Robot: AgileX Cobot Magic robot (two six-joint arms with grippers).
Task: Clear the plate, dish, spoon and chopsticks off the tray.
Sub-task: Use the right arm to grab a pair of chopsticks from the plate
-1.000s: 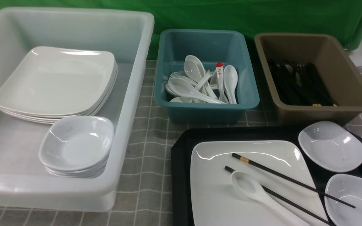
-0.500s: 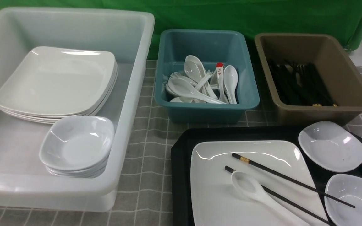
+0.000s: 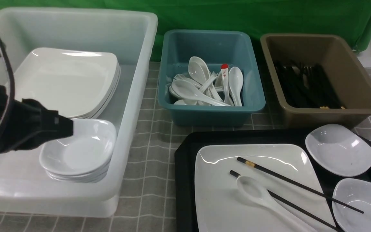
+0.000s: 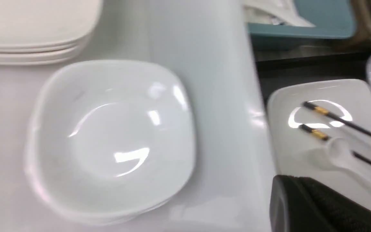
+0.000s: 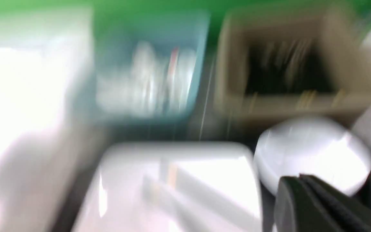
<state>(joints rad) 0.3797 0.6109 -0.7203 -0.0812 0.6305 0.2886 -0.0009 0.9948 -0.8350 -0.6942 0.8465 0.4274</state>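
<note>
Left end effector (image 3: 68,127), right end effector (image 5: 299,183) both clenched; chopsticks (image 3: 288,180) cross plate (image 3: 221,203) diagonally, gold-banded ends far-left.

The left claw (image 3: 68,127) is black, its cable (image 3: 9,71) too.

on tray (image 3: 185,151) — 1 plate (image 3: 217,199) | 2 dishes (image 3: 340,149) | 1 spoon (image 3: 256,191) | 2 chopsticks (image 3: 288,180)
</note>
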